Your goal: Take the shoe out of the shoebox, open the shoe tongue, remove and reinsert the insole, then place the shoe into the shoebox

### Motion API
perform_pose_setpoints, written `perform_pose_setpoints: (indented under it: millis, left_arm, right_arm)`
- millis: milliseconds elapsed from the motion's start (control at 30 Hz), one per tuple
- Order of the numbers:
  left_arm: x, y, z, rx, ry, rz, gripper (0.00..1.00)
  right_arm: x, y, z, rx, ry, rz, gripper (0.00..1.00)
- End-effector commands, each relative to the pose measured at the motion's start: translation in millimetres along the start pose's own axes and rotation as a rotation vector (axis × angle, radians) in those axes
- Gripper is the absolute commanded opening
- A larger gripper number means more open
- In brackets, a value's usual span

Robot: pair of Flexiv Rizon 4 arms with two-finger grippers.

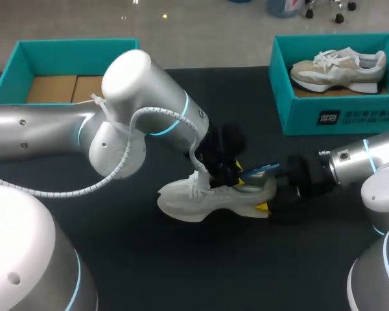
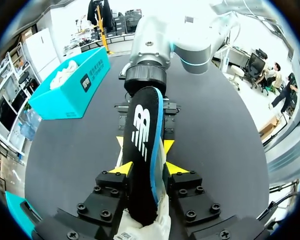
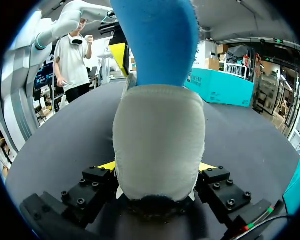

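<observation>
The shoe lies out near the table's middle, heel clamped by the right gripper, with the left gripper pinching the insole partly out of it; I'd judge 2 steps are left, reseating the insole and boxing the shoe in the far-left shoebox.

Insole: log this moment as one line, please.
left pincer: shut on insole | right pincer: shut on shoe heel | insole: partly out of shoe

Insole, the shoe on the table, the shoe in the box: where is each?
insole (image 2: 142,150), left wrist view, its black top face.
table shoe (image 1: 204,197), head view, its white side.
boxed shoe (image 1: 337,70), head view, its side panel.
</observation>
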State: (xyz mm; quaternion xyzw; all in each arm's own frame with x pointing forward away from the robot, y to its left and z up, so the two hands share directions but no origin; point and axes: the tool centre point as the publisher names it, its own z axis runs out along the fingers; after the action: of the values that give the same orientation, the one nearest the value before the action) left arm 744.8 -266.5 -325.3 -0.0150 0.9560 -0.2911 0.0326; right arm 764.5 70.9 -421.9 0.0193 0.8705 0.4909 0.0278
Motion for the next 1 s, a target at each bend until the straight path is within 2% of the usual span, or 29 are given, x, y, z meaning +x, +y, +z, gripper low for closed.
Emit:
perform_pose_setpoints:
  millis: [33, 67, 100, 367, 567, 1000]
  left_arm:
    - [0.6, -4, 8, -0.013, -0.018, -0.003, 0.17]
    - [0.3, -4, 8, -0.014, -0.021, -0.006, 0.11]
    - [-0.2, -3, 8, -0.014, -0.021, -0.008, 0.0]
    - [-2.1, -2, 1, -0.004, -0.034, -0.022, 0.0]
    - [-1.8, -10, -16, 0.054, 0.006, -0.028, 0.0]
    - [-7.2, -50, -52, 0.193, 0.112, -0.048, 0.0]
  right_arm:
    - [-0.5, -2.6, 2, 0.004, -0.001, 0.0, 0.0]
    - [-0.5, -2.6, 2, 0.004, -0.001, 0.0, 0.0]
    - [-0.5, -2.6, 2, 0.004, -0.001, 0.0, 0.0]
    - [-0.5, -2.6, 2, 0.004, -0.001, 0.0, 0.0]
    - [-0.5, -2.6, 2, 0.004, -0.001, 0.0, 0.0]
    - [-0.5, -2.6, 2, 0.004, -0.001, 0.0, 0.0]
